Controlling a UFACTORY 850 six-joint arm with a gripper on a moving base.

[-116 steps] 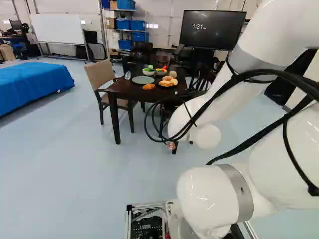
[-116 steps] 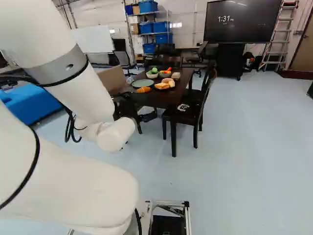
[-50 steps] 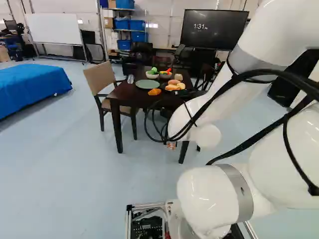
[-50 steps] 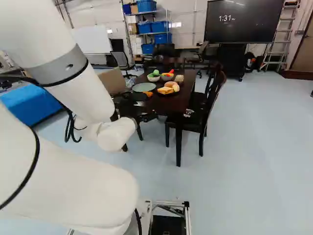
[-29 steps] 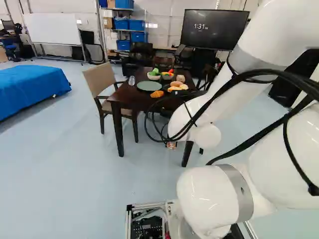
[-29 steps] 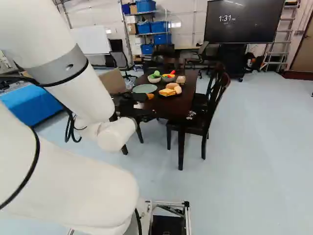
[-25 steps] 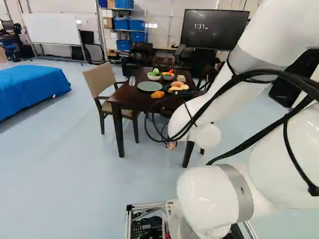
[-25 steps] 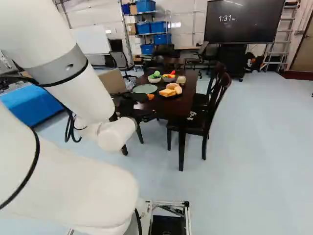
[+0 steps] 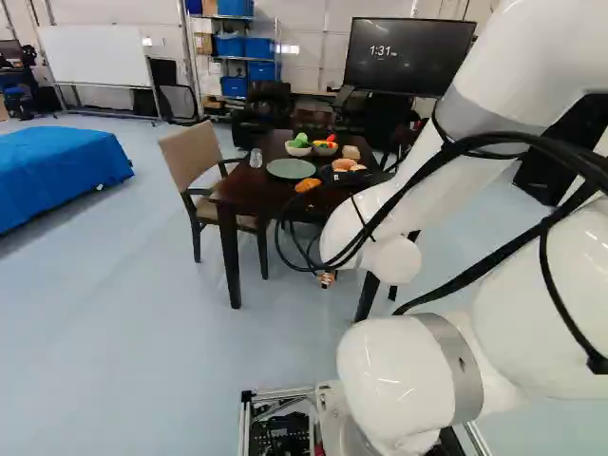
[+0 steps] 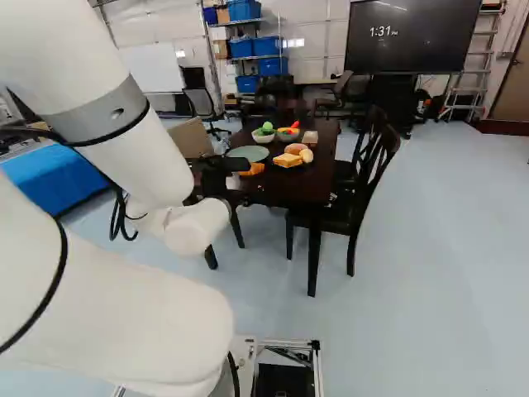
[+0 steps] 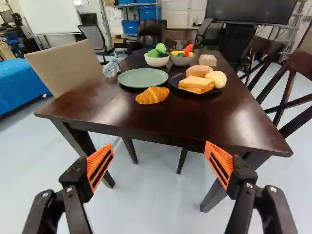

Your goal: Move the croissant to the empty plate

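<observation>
While the croissant (image 11: 152, 95) lies on the dark tabletop (image 11: 112, 113), the pincer (image 10: 252, 180) stands wide open, holding nothing.
Ahead of the widely parted orange pads (image 11: 100, 166), the croissant sits just beside the green plate (image 11: 143, 78) and near the black plate (image 11: 176, 77), which bears a sandwich (image 11: 196, 84) and two bread rolls (image 11: 215, 79); beyond are a white bowl (image 11: 156, 62) and a grey bowl (image 11: 182, 62), with a clear bottle (image 11: 111, 68) near the green plate.
</observation>
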